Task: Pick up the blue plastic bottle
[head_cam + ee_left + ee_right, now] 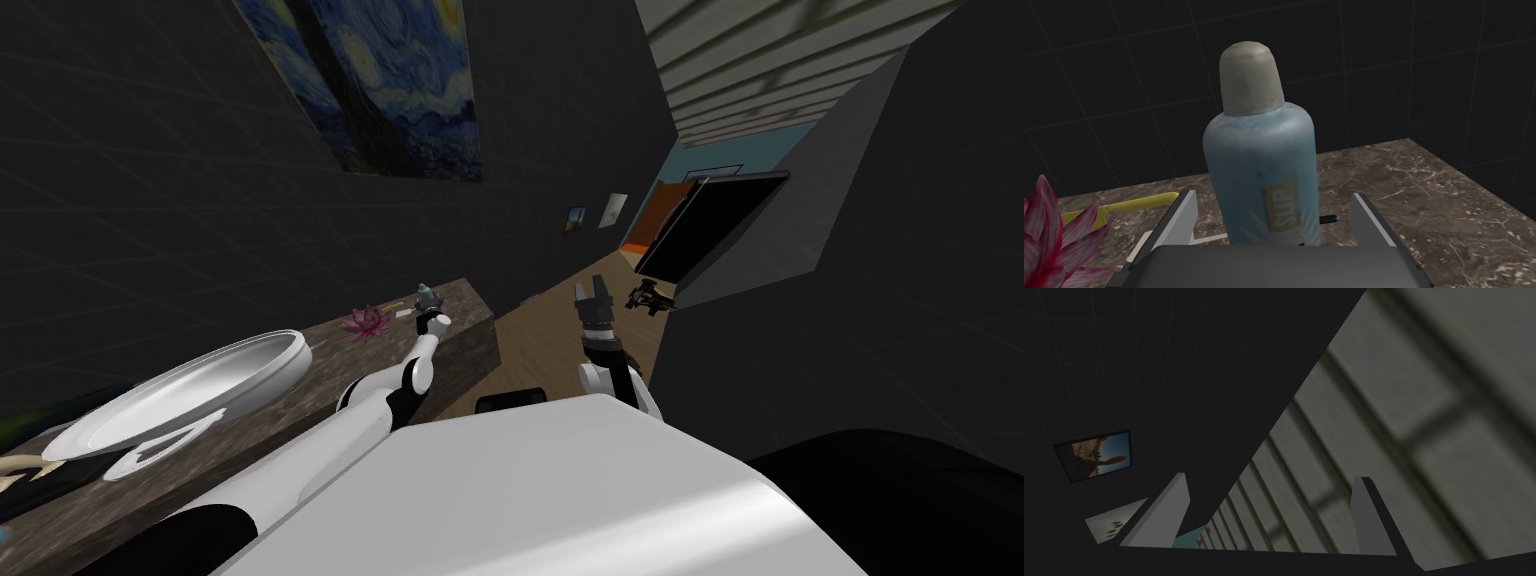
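head view shows the brown marbled counter (300,385) along a dark tiled wall (150,180), with a round white basin (190,385) on it. near the counter's far end stands the blue bottle (1261,175) with its pale cap, between the spread fingers of the left gripper (1274,195), a gap on each side. a pink flower (1054,240) lies just beside. the right gripper (1272,477), held up away from the counter, is spread too.
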Available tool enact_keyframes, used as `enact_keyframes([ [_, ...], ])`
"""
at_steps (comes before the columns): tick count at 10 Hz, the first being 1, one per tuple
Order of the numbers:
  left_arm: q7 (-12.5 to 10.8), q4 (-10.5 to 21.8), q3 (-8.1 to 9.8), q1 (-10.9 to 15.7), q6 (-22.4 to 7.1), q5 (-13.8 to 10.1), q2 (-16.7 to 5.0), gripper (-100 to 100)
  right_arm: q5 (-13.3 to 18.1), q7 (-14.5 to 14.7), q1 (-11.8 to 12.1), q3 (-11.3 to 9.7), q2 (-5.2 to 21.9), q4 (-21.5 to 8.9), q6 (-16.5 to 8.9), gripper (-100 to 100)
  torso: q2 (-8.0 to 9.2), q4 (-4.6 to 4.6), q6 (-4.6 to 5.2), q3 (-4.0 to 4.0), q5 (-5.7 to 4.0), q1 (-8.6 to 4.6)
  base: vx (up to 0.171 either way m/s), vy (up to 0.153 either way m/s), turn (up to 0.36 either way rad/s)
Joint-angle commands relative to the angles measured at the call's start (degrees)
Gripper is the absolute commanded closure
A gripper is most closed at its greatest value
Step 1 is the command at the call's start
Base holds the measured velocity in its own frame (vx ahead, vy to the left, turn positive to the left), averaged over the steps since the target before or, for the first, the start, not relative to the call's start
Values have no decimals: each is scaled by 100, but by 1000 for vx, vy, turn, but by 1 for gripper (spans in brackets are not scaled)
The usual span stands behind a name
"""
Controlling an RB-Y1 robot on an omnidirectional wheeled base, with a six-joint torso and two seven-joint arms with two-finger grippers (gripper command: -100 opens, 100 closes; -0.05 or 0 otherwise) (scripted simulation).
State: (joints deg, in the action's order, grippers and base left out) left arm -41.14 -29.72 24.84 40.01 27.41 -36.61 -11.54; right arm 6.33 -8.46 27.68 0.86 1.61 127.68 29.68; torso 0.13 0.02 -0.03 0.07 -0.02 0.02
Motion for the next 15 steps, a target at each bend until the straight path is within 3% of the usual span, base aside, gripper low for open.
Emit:
enact_keyframes([
  [1,-12,203,-11,58,24,7,-10,-100,0,0,0,0,0,0,0,0,0,0,0,0,0,0,-13,9,-8],
  [3,41,137,11,47,-18,-1,4,-100,0,0,1,0,0,0,0,0,-16,-3,-1,-9,0,-1,2,3,0],
  [4,21,161,4,54,-1,1,-2,100,0,0,1,0,0,0,0,0,-17,-4,-1,-10,0,-2,0,0,0],
  [8,16,157,7,55,-2,-2,0,100,0,0,1,0,0,0,0,0,-20,-7,0,-13,-3,-7,0,0,0],
  [9,18,157,6,55,-2,-1,0,0,0,0,1,0,0,0,0,0,-20,-6,-1,-12,-2,-5,0,0,0],
  [10,34,-129,32,-232,-217,-84,105,100,0,0,1,0,0,0,0,0,-20,-6,-1,-12,-2,-5,62,-18,-52],
  [12,34,-479,32,-451,-217,-84,105,100,0,0,1,0,0,0,0,0,-52,-34,10,-42,12,-17,60,-30,-21],
  [15,127,-1294,118,-1108,-698,-267,335,100,0,0,1,0,0,0,0,0,-76,-65,15,-69,36,-1,83,-20,-45],
])
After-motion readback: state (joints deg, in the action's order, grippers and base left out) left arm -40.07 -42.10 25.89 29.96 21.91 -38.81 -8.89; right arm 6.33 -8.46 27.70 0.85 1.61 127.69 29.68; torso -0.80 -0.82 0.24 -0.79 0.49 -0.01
